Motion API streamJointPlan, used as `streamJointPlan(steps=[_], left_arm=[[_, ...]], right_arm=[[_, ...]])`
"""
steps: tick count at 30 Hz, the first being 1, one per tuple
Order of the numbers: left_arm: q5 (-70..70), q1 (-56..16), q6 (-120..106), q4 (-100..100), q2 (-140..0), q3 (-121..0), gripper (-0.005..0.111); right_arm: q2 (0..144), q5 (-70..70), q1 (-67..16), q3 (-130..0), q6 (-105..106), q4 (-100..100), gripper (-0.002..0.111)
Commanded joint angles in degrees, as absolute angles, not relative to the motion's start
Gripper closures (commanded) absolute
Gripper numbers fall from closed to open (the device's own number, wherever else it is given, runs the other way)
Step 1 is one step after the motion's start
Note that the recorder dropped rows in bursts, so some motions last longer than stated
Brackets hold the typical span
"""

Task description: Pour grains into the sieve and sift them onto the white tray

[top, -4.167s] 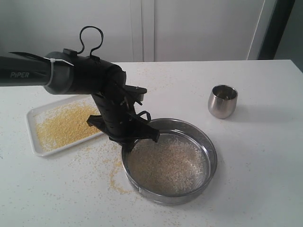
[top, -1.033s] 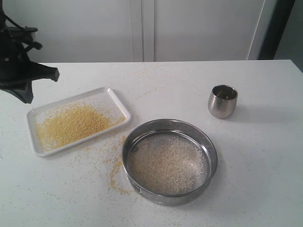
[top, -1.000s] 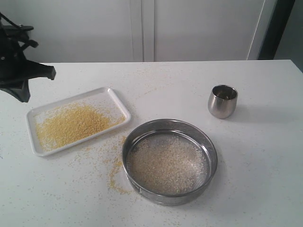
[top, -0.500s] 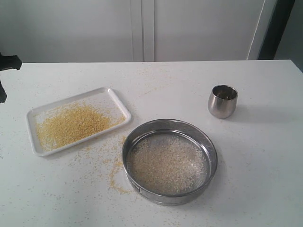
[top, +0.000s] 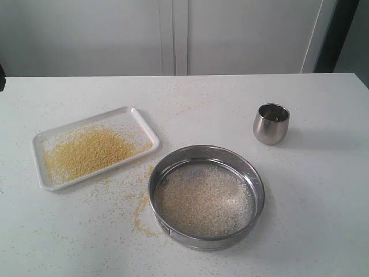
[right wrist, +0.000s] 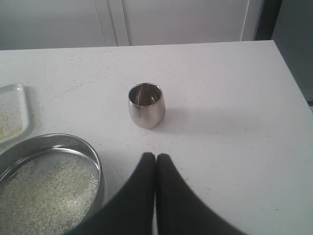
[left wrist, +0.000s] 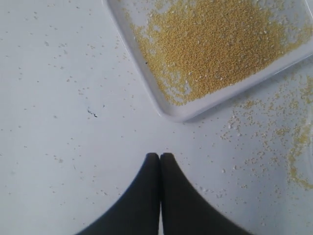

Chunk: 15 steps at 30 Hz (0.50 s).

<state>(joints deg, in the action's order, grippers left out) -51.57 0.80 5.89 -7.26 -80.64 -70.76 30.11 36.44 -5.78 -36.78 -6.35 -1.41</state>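
Sifting looks done: fine grains (top: 86,151) on the white tray (top: 130,118), coarse ones in the sieve (top: 207,242); both jaws pressed together, empty, so you need only park.

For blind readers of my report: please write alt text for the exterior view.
A white tray of golden-yellow meal lies left of a round steel sieve holding pale coarse grains. A small steel cup stands upright beyond. Spilled meal dots the table.

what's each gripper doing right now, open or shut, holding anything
left gripper: shut, holding nothing
right gripper: shut, holding nothing
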Motion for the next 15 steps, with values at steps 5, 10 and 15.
streamJointPlan(steps=[5,10,15], left_arm=[[-48.31,0.96,4.04,-7.25,-69.49,-61.43,0.107],[-44.70,0.96,2.50,-7.25,-62.19,-55.49,0.107],[-41.69,0.96,2.50,-7.25,-56.07,-50.89,0.107]], right_arm=[[29.85,35.96,-5.35,-36.55,-6.28,-1.58,0.108],[29.85,35.96,-5.35,-36.55,-6.28,-1.58,0.108],[29.85,35.96,-5.35,-36.55,-6.28,-1.58,0.108]])
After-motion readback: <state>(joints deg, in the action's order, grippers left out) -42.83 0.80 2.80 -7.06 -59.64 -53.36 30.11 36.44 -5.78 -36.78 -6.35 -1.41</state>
